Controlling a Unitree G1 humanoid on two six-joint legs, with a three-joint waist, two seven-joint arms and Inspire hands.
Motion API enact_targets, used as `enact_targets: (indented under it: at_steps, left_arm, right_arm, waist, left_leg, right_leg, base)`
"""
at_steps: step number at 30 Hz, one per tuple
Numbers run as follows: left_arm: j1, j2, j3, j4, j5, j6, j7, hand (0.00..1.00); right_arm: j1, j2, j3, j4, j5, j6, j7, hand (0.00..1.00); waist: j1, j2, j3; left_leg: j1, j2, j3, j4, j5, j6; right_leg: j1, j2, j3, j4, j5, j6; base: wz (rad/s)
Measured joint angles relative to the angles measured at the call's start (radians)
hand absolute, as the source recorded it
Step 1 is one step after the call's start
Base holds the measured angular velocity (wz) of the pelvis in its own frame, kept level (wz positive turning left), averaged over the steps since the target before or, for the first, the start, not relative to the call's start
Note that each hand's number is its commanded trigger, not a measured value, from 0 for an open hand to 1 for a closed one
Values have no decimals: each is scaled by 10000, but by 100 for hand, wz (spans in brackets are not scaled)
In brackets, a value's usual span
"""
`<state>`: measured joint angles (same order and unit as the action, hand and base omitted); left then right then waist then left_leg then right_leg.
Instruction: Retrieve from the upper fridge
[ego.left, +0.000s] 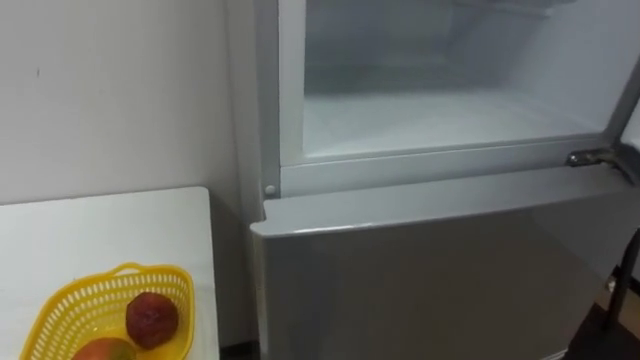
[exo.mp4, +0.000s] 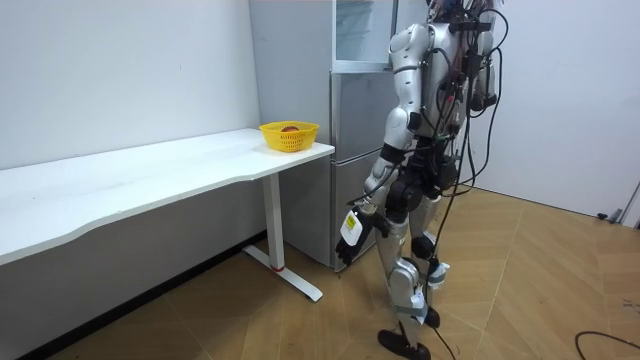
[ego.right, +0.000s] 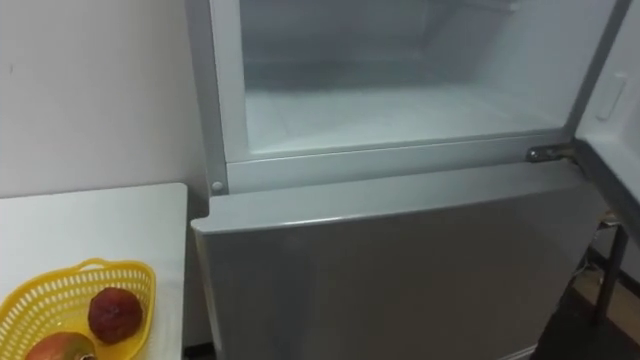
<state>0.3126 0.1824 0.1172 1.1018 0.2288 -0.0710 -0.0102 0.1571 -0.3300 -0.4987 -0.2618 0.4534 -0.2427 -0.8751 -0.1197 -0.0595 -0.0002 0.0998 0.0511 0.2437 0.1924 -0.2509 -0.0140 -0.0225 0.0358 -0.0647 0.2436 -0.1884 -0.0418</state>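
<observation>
Upper fridge (ego.left: 450, 110), open before the robot. Left hand (exo.mp4: 350, 228): hangs low by the thigh, fingers open; holds nothing. Hazard: a reach inside may find nothing, since the shelf looks bare; the open door (ego.right: 625, 120) at right could catch an arm. Yellow basket (ego.left: 60, 310) on white table (ego.left: 100, 230): red fruit (ego.left: 152, 319), orange-red fruit (ego.left: 103, 350), likely the retrieved goods

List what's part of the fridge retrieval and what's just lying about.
Job: upper fridge compartment, open, nothing seen on its shelf; its door, open at right; yellow basket, red fruit and a second fruit in it, likely already retrieved.
Lying about: white table, lower fridge door, shut.
</observation>
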Motion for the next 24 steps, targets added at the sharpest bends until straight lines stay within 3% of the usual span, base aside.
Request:
enact_targets:
  at_steps: [7,11,14,17,18,20,24]
  left_arm:
    - [-99,-165,600,-1,80,-20,-129,0]
    - [-102,-152,763,247,6,-248,-209,0]
    - [-142,-52,777,383,11,-435,-216,0]
    - [-158,85,971,580,39,-466,-225,0]
    - [-153,129,938,642,39,-440,-224,0]
    - [-154,152,915,659,33,-433,-218,0]
    - [-156,191,621,660,4,-384,-186,0]
  right_arm:
    - [-10,8,303,-461,-1294,302,-28,0]
    - [-353,7,839,-470,-2520,706,-18,0]
    - [-1191,-106,1031,-611,-3347,750,212,0]
    - [-1931,-296,1046,-855,-4154,758,624,0]
    - [-1990,-350,1190,-955,-4278,593,878,0]
    - [-2000,-368,1432,-997,-4486,427,1340,0]
    - [-2375,-391,2052,-1044,-4553,126,2567,0]
  waist:
    - [473,88,37]
    - [526,-15,93]
    - [610,-208,141]
    - [812,-450,117]
    - [930,-486,105]
    - [1060,-474,53]
    - [1358,-511,48]
  left_leg:
    - [0,-33,-37,-44,26,21]
    - [14,-101,-149,-52,126,46]
    - [-29,-108,-341,-23,234,26]
    - [-45,-44,-580,69,284,-16]
    - [-15,-14,-668,89,287,-22]
    - [-6,3,-848,124,286,-25]
    - [-11,-16,-1122,110,284,-27]
  right_leg:
    - [-183,-15,66,377,-55,-44]
    - [-200,-107,-25,505,-123,-42]
    - [-298,-138,-158,467,-156,20]
    - [-83,-117,-342,222,-20,-94]
    - [92,-78,-444,29,65,-136]
    - [304,-18,-522,-213,164,-161]
    - [524,-44,-782,-400,243,-151]
  base:
    - [-4]
    - [0]
    - [8]
    - [19]
    - [27]
    - [29]
    - [24]
